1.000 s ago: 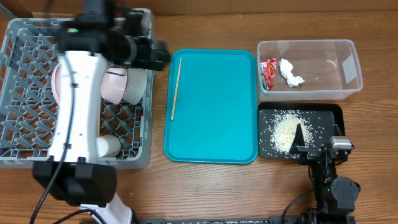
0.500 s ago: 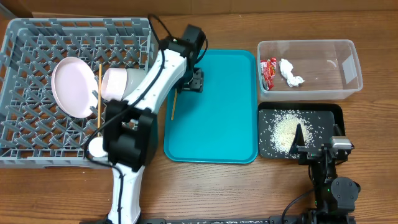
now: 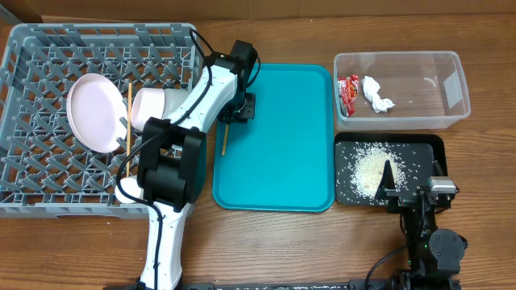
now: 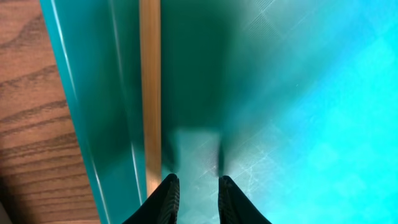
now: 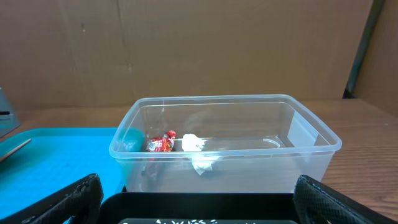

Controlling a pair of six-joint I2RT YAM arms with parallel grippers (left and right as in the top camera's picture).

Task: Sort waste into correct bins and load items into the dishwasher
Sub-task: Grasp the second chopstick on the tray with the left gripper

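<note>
The left gripper, fingers narrowly parted and empty, is settling just beside the last chopstick at the left edge of the teal tray, having swung off the dish rack where the other chopstick is lying, while the far right gripper is idling wide open.

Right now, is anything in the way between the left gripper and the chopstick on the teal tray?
No, nothing visible. The chopstick lies on the teal tray along its rim, just beside the left gripper, with only bare tray between them.
</note>
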